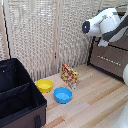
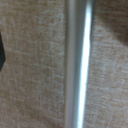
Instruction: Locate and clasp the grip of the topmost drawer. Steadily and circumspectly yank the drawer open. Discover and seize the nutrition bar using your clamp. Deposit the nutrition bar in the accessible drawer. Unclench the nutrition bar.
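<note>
The dark brown dresser (image 1: pixel 107 62) stands at the exterior view's right. Its topmost drawer (image 1: pixel 117 45) looks shut and is partly covered by my white arm (image 1: pixel 102 25), which reaches down to its front. Up close in the wrist view, the brown drawer front (image 2: pixel 30 75) carries a silver bar grip (image 2: pixel 76 65). My clamp (image 2: pixel 64 52) straddles that grip; one dark finger (image 2: pixel 1 52) shows at the picture's edge, well away from the bar. The nutrition bar (image 1: pixel 69 75), a yellow-orange and red packet, stands upright on the wooden table.
A yellow bowl (image 1: pixel 44 85) and a blue bowl (image 1: pixel 63 94) sit on the wooden table (image 1: pixel 95 100) next to the packet. A large black box (image 1: pixel 17 95) fills the exterior view's lower left. A pale woven screen (image 1: pixel 45 35) stands behind.
</note>
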### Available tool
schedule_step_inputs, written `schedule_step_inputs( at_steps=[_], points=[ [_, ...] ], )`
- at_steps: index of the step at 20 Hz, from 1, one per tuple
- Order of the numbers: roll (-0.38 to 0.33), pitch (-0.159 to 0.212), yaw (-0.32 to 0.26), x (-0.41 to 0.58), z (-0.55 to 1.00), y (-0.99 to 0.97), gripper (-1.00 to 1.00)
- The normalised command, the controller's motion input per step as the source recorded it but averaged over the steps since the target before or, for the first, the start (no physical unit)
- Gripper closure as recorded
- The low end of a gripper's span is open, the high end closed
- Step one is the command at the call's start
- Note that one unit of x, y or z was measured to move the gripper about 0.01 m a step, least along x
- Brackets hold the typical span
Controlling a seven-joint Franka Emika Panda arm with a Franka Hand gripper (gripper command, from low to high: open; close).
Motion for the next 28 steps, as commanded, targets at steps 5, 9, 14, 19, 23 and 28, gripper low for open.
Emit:
schedule_step_inputs(
  at_steps=[5,9,14,19,23,28],
  points=[
    [0.086,0.034,0.042,0.067,0.00,-0.27,1.00],
    [0.059,0.045,0.103,0.174,0.09,-0.33,1.00],
    [0.083,0.021,0.134,0.133,0.20,-0.25,1.00],
    [0.155,0.004,0.096,0.042,0.09,0.47,1.00],
    [0.135,0.001,0.022,0.101,0.05,0.85,1.00],
    [0.071,0.002,0.027,0.106,0.06,0.89,1.00]
  ],
)
